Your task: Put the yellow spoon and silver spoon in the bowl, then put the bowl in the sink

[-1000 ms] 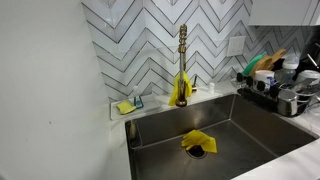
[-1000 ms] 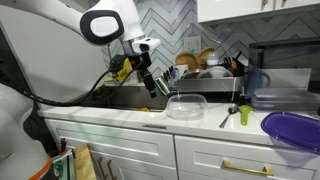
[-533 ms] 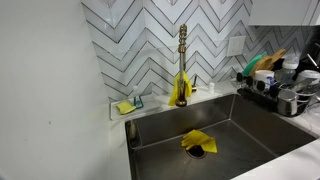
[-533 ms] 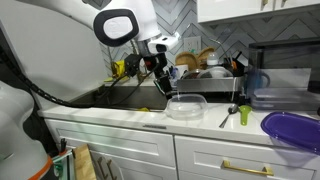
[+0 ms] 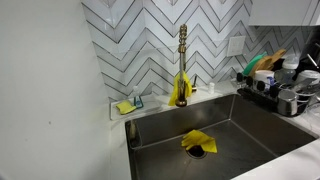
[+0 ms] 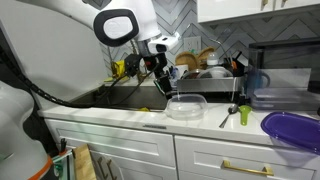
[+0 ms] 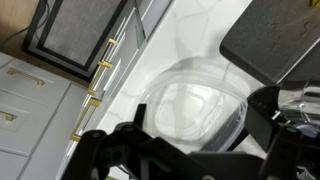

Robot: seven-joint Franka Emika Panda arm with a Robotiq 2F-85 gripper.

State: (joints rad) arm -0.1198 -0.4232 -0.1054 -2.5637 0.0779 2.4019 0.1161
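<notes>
A clear plastic bowl (image 6: 187,106) stands on the white counter to the right of the sink (image 6: 118,98). In the wrist view the bowl (image 7: 195,105) lies right below the camera and looks empty. My gripper (image 6: 166,86) hangs high above the bowl's left rim. Its dark fingers (image 7: 190,145) are spread wide with nothing between them. A thin silver spoon (image 6: 228,118) lies on the counter to the bowl's right.
The steel sink (image 5: 215,125) holds a yellow cloth (image 5: 198,141) over the drain, with a brass faucet (image 5: 182,60) behind. A loaded dish rack (image 6: 205,70) stands behind the bowl. A purple bowl (image 6: 291,131) and a green item (image 6: 243,116) sit further right.
A second ago the gripper was over the sink edge; it moved right to above the bowl. It has stayed still for the last half second.
</notes>
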